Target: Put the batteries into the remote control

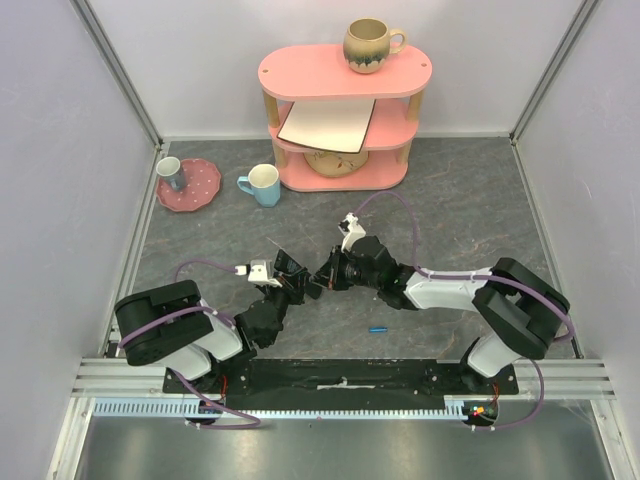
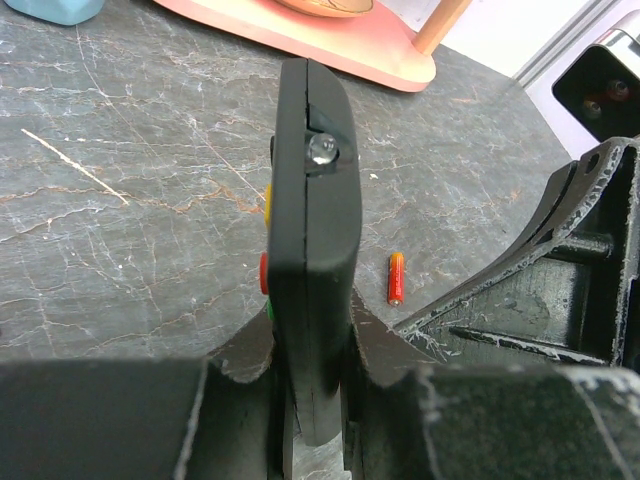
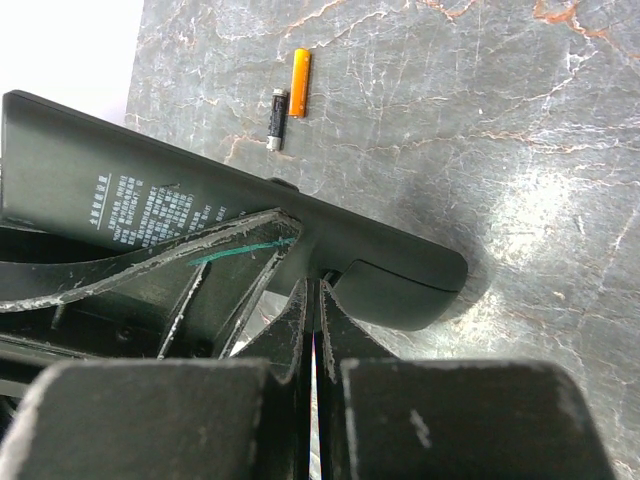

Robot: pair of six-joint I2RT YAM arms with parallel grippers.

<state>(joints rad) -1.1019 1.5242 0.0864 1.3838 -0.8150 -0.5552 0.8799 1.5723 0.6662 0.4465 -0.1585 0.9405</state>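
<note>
The remote [image 2: 312, 200] is clamped edge-up in the left fingers [image 2: 378, 350] over the middle of the surface [image 2: 150, 200]. The right fingers [image 3: 350, 335] are pressed shut, tips at the remote's back. An orange battery [image 3: 299, 83] is laid on the surface; a blue battery [image 1: 378, 328] is seen toward its near edge.

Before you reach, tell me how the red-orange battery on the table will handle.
The red-orange battery is a smooth little cylinder lying on its side, so a sideways nudge will probably roll it. It looks rigid, unlikely to bend. Lying flat on the table, it may be awkward to pinch.
</note>
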